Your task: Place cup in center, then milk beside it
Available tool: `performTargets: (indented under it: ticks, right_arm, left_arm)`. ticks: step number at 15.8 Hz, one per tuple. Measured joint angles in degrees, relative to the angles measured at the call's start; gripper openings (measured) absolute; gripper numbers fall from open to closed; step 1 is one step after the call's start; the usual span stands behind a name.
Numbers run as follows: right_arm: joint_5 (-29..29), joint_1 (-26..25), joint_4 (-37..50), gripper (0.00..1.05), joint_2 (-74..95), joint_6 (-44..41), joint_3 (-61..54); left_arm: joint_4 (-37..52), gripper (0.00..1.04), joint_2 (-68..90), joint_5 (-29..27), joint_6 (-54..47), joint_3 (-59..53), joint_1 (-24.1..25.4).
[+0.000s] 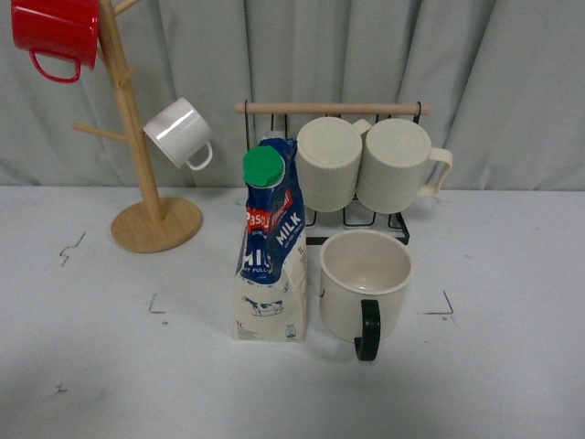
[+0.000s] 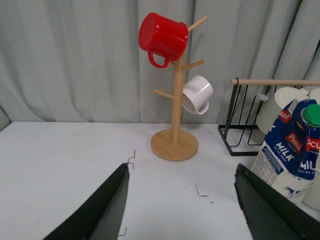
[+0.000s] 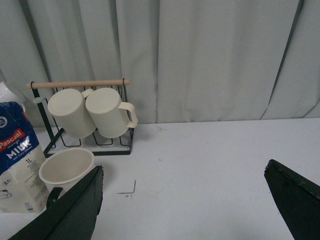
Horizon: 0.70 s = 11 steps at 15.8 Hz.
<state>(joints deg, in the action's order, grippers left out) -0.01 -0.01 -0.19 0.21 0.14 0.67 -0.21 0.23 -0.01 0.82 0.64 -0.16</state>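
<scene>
I am seeing a wooden mug tree (image 1: 137,165) standing at the back left of the pale surface (image 1: 82,366). A red mug (image 1: 57,32) is hanging near its top, and a small white mug (image 1: 179,133) is hanging lower down. To the right, a black wire rack (image 1: 402,224) with a wooden bar (image 1: 331,108) is holding two ribbed cream mugs (image 1: 361,163). A grey curtain (image 1: 512,82) is hanging behind everything.

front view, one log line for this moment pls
cup: upright in center | milk: upright beside cup | left gripper: open | right gripper: open

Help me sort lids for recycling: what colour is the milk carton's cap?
Green: the cap on the milk carton shows best in the front view.
</scene>
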Motion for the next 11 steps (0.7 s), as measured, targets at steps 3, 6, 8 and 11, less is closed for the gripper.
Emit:
performTargets:
  ticks: [3,6,8,11]
  right_arm:
    - [0.0,0.0,0.0,0.98,0.0,0.0,0.0]
    - [0.0,0.0,0.0,0.98,0.0,0.0,0.0]
    - [0.0,0.0,0.0,0.98,0.0,0.0,0.0]
    - [0.0,0.0,0.0,0.98,0.0,0.0,0.0]
  left_arm:
    - [0.0,1.0,0.0,0.0,0.0,0.0,0.0]
    - [0.0,0.98,0.0,0.0,0.0,0.0,0.0]
    - [0.0,0.98,0.0,0.0,0.0,0.0,0.0]
    - [0.0,0.98,0.0,0.0,0.0,0.0,0.0]
